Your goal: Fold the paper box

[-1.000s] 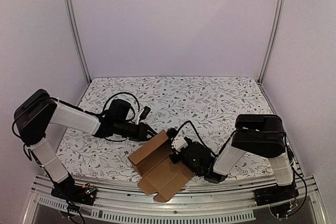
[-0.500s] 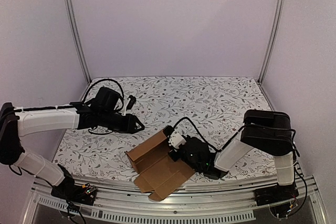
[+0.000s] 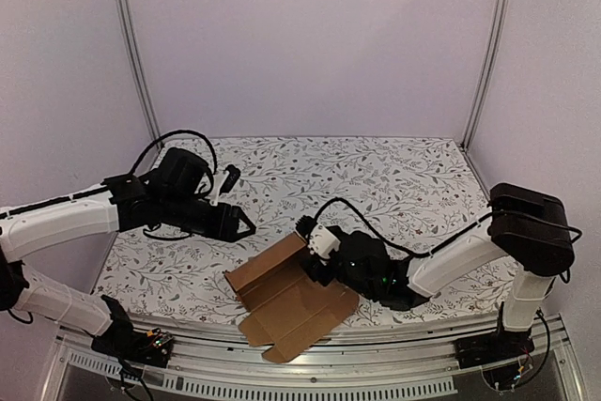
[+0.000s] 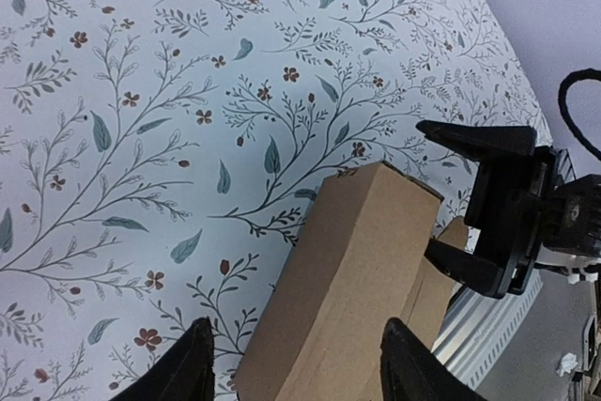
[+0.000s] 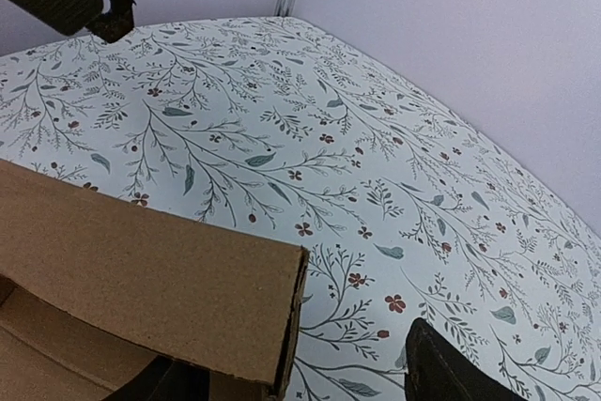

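The paper box (image 3: 282, 302), a brown cardboard sheet with one long wall folded up, lies near the table's front edge. In the left wrist view that raised wall (image 4: 366, 269) runs away from my open left gripper (image 4: 299, 368), which hovers just short of it, touching nothing. Seen from above, the left gripper (image 3: 247, 229) is up and left of the box. My right gripper (image 3: 310, 251) stands open at the wall's far end (image 5: 131, 269), one finger on each side of the end, gripping nothing. The left wrist view shows it spread wide (image 4: 451, 204).
A floral cloth (image 3: 376, 185) covers the table. A metal rail (image 3: 376, 340) runs along the front edge just below the box. Purple walls and two upright posts (image 3: 131, 44) enclose the back and sides. A black cable (image 3: 343, 218) loops over the right arm.
Both grippers have opened. The left arm has pulled back to the left, away from the box wall. The right gripper has let go of the wall's end, and its arm has stretched out.
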